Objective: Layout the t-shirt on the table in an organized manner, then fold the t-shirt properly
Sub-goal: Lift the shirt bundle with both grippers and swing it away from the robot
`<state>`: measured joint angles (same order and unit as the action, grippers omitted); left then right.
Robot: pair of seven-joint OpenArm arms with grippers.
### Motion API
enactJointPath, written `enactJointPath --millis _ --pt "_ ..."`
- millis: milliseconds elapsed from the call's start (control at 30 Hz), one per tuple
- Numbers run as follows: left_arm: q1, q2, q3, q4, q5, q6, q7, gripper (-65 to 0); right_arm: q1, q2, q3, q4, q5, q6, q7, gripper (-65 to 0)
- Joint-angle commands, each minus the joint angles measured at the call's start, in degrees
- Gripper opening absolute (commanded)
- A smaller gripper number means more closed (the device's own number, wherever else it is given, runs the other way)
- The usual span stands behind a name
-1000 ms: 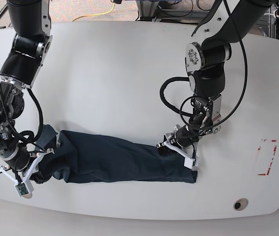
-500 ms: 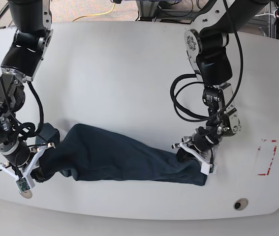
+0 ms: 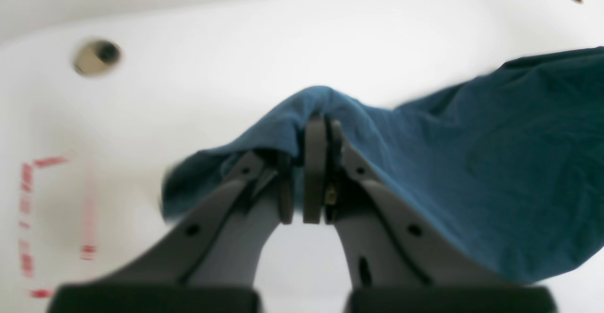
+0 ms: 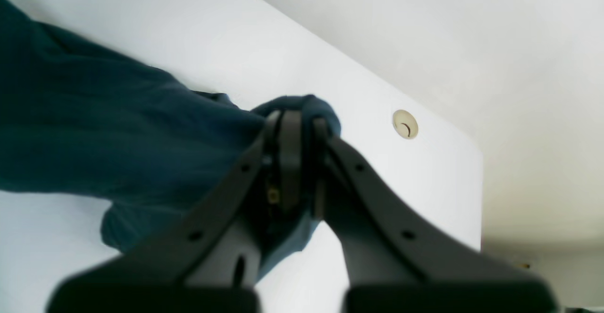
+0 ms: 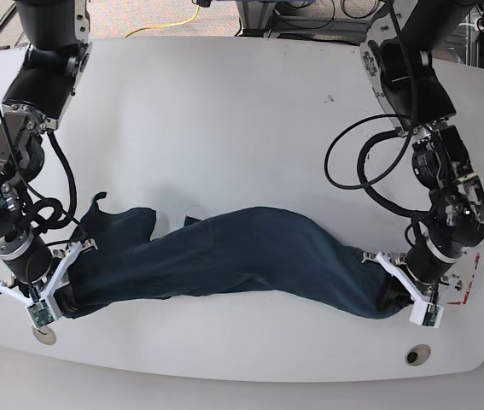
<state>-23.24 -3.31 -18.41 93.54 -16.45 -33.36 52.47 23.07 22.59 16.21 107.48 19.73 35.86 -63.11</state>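
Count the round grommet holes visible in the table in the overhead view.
2: one grommet hole near the front right edge, another at front left, partly hidden behind the right gripper. Others may be hidden.

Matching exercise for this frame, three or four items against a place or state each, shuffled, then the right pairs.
1. left gripper
2. right gripper
3. t-shirt
4. red dashed mark

A. stretched between both arms
B. shut on cloth at base view's left
C. on the table beside the left gripper
D. shut on cloth at base view's right

Pairs: 1-D, 2-B, 3-A, 4-C
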Motion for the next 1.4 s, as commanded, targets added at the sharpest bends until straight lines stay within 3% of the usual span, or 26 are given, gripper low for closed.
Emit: enactJointPath --millis 0,300,667,1133,1367 --pt "-3.88 -2.1 0.0 3.65 -2.5 -0.09 -0.64 -65.0 3.17 0.93 1.07 0.43 0.01 -0.38 1.53 -65.0" --pt "-14.69 -2.71 -0.18 6.46 -2.67 -0.09 5.51 -65.0 10.29 1.1 1.24 -6.34 0.01 -0.38 1.53 -65.0" --pt "-27.44 -2.71 0.08 5.06 -2.59 -0.09 7.0 -64.7 20.93 2.69 0.89 -17.15 0.1 -0.21 1.53 -65.0" --pt "-32.89 -2.71 0.0 5.06 -2.59 -0.09 7.71 -64.7 26.82 6.03 0.8 -20.67 0.63 -0.21 0.56 -65.0" --pt "-36.4 -2.8 0.0 4.62 -2.5 -0.09 7.71 -64.7 29.02 6.11 0.54 -21.11 0.1 -0.12 0.56 -65.0"
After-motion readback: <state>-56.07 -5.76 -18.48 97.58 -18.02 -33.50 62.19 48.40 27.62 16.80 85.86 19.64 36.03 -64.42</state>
